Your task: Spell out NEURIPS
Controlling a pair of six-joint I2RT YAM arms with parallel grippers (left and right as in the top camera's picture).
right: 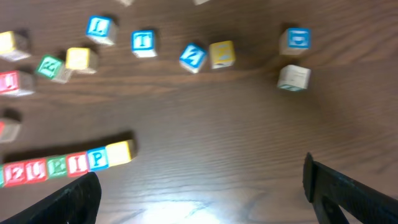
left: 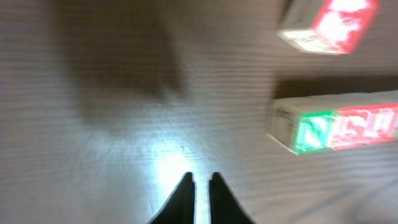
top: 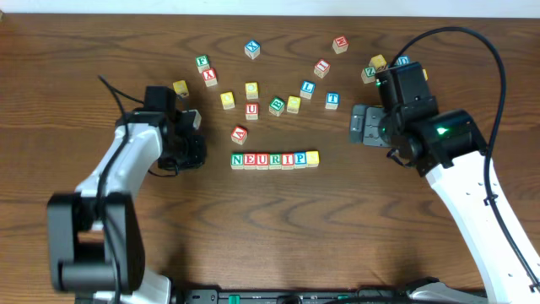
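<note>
Set in one straight line near the middle of the dark brown wooden worktop point(top: 126, 51): seven small wooden alphabet cubes point(top: 275, 160), side touching side, letters facing up. From the left: green N cube point(top: 237, 160), then E, red U, R, I, blue P cube point(top: 299, 159), and last a yellow-faced cube point(top: 312, 158) at the right end, its letter too small to read. Same line blurred in the left wrist view, green N cube point(left: 314, 130) nearest the camera. In the right wrist view, low at the left edge, blue P cube point(right: 97, 158) touching the yellow-faced cube point(right: 119, 152).

Left tool point(top: 198, 156): closed, fingers pressed together, gripping nothing. Low over bare wood just left of the N end, apart from it.

Right tool point(top: 356, 125): spread wide, nothing between the fingers. Well to the right of the line, over bare wood, pointing toward it.

Scattered behind the line, loose and apart from one another: blue X cube point(top: 252, 48), red X cube point(top: 210, 77), blue L cube point(top: 308, 87), blue T cube point(top: 332, 100), second red U cube point(top: 251, 111). Tilted red-lettered cube point(top: 240, 133) near the N end, just behind it, not touching. Small cluster of cubes point(top: 377, 62) at the far right, close beside the right arm point(top: 472, 181).
</note>
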